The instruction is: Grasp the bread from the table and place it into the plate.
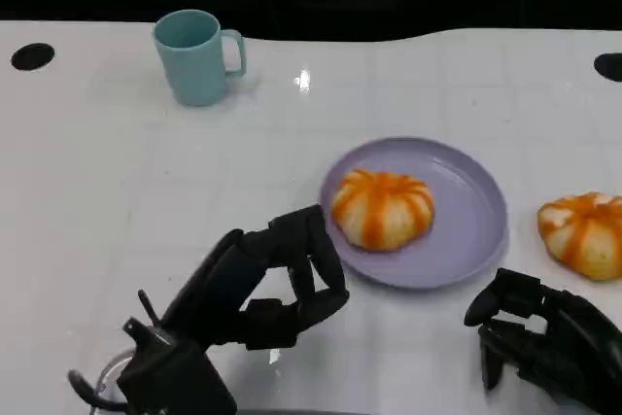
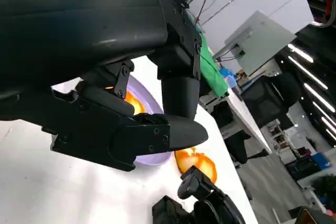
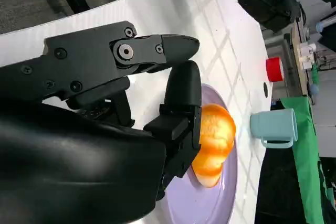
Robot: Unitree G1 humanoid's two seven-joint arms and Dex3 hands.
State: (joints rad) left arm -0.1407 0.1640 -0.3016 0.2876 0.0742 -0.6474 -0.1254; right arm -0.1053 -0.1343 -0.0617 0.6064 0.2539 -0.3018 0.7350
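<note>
White table (image 1: 117,201), bread (image 1: 382,208) on plate (image 1: 466,230) (unlabelled)

Both hands are matte black and blocky, built of angular finger segments. The left hand (image 1: 262,293) joins a dark wrist with a thin black cable looping beside it, over what may be a silver forearm. The right hand (image 1: 544,342) shows round screw heads along its fingers (image 3: 126,51) and a smooth, rounded shell.
</note>
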